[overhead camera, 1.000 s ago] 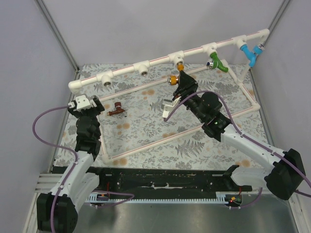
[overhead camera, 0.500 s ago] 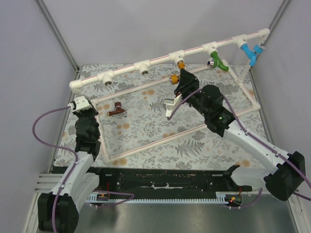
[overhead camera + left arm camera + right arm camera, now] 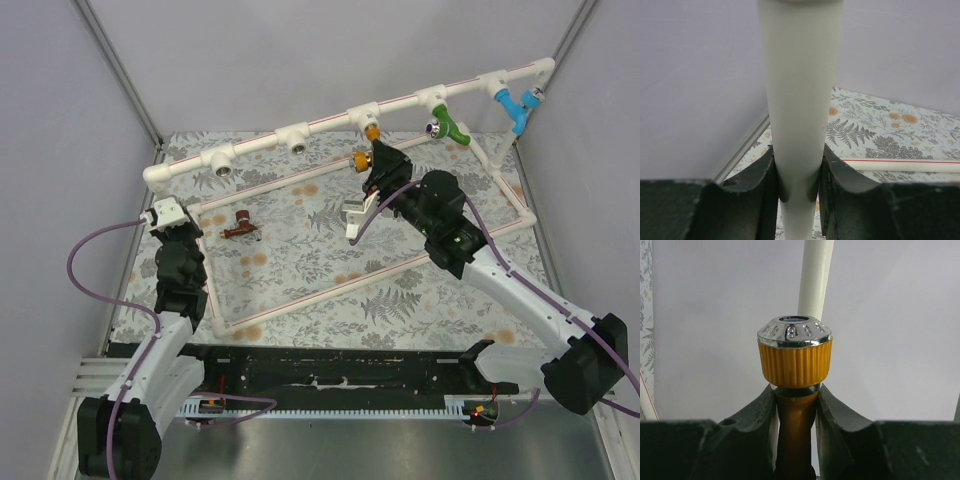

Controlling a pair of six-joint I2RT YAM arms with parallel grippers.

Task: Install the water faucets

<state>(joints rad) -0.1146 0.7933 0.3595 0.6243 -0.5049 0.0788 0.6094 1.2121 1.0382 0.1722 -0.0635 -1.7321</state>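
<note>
My right gripper (image 3: 374,166) is shut on the orange-yellow water faucet (image 3: 361,160), held just below a tee on the raised white pipe (image 3: 300,135). In the right wrist view the faucet's ribbed orange cap with its silvery end (image 3: 794,357) stands above the jaws, which clamp its neck. The dark reddish-brown faucet (image 3: 239,226) lies loose on the patterned table, left of centre. My left gripper (image 3: 186,226) is shut on the white pipe frame's left side; the left wrist view shows that pipe (image 3: 802,100) pinched between both fingers.
A green tap (image 3: 450,131) and a light blue tap (image 3: 515,108) hang from the raised pipe at the right. Two open tee sockets (image 3: 221,167) (image 3: 298,147) sit on its left part. A low white pipe rectangle (image 3: 330,282) lies on the table.
My left gripper has shut on the frame pipe. The right arm has carried the orange-yellow faucet slightly up and right, closer to the raised pipe.
</note>
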